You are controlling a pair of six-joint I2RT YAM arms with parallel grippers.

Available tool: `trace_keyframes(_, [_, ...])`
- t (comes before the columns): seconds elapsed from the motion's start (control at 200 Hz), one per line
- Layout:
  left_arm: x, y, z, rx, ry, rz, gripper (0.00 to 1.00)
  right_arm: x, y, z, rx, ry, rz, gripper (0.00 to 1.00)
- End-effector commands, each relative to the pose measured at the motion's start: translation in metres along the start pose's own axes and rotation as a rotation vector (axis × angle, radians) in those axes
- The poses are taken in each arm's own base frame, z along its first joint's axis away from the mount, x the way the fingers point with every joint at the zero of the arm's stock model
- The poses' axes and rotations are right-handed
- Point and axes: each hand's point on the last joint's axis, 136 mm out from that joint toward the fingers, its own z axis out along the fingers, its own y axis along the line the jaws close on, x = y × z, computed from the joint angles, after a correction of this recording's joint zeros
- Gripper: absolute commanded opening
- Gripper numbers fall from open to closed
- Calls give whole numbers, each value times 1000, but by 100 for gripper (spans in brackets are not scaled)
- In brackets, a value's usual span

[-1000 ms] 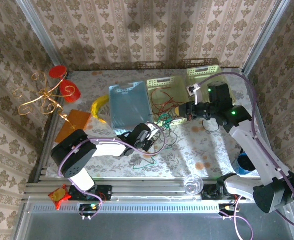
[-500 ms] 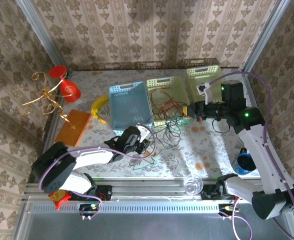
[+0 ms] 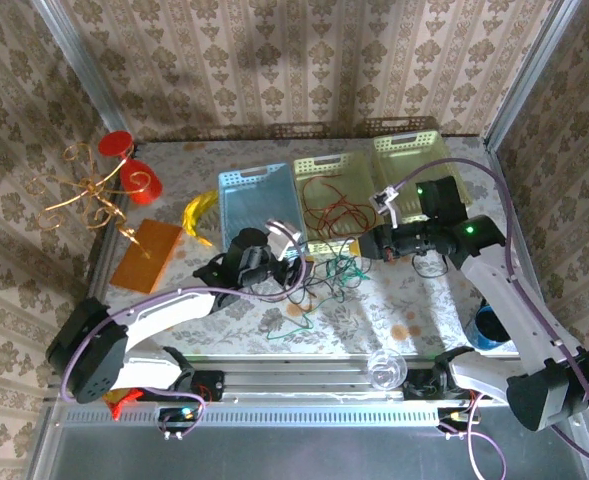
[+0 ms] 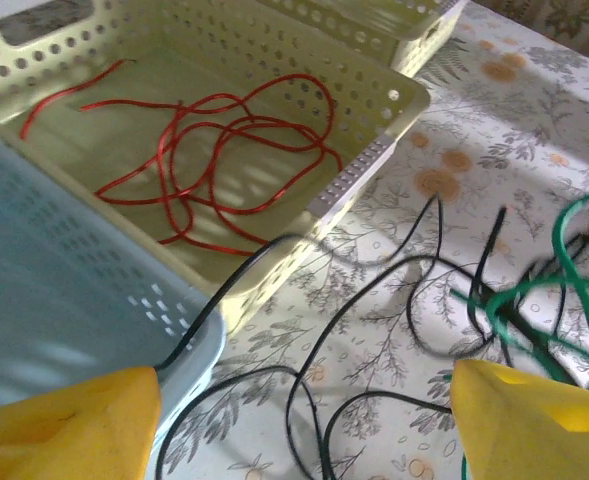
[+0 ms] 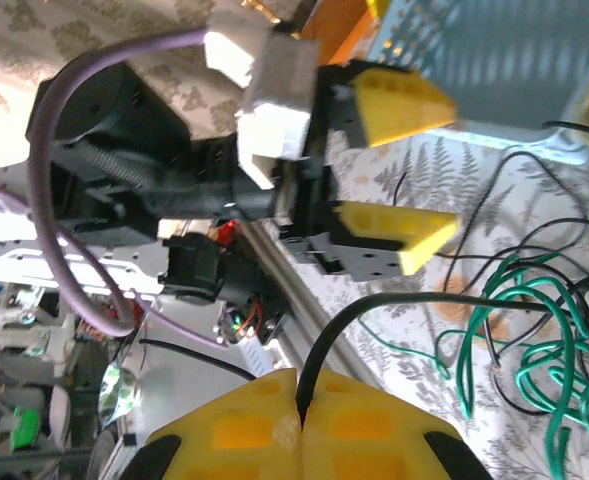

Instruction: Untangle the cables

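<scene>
**Op 1:** Right-hand fingers (image 5: 234, 425) are pressed flat together, and a black cable (image 5: 394, 297) comes out of the seam between them. So the right gripper (image 5: 300, 385) has that strand pinched. What about the other side?

**Op 2:** Left gripper (image 4: 304, 390) is spread wide with nothing clamped. It hangs low over loose black loops, just off the corner of the blue basket (image 4: 54, 300).

**Op 1:** Where do the cables sit overall?

**Op 2:** The tangle (image 3: 324, 272) of black and green lies on the flowered tablecloth (image 3: 414, 290), between the two grippers and just in front of the pale yellow basket (image 3: 314, 165). A red cable (image 4: 234, 140) lies by itself inside that basket, apart from the knot.

**Op 1:** How will they handle, do you reckon?

**Op 2:** Light and limp, I'd say. If you lift one, its neighbours will likely drag along with it. The jackets look smooth, so a thin strand could slide through the pads. I'd grip a free stretch near an end, like the black tips lying loose on the cloth by the basket corner. I wouldn't reach into the green strands (image 4: 514, 305) where everything crosses.
</scene>
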Motion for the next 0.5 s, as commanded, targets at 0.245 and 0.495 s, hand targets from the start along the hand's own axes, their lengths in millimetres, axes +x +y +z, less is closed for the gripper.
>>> trace_keyframes(0.245, [-33,-37,3,210,-59,40,78,17,5,45,-80,123,4,0])
trace_keyframes(0.495, [-30,-51,-3,282,-10,71,75,5,-14,59,-37,104,20,0])
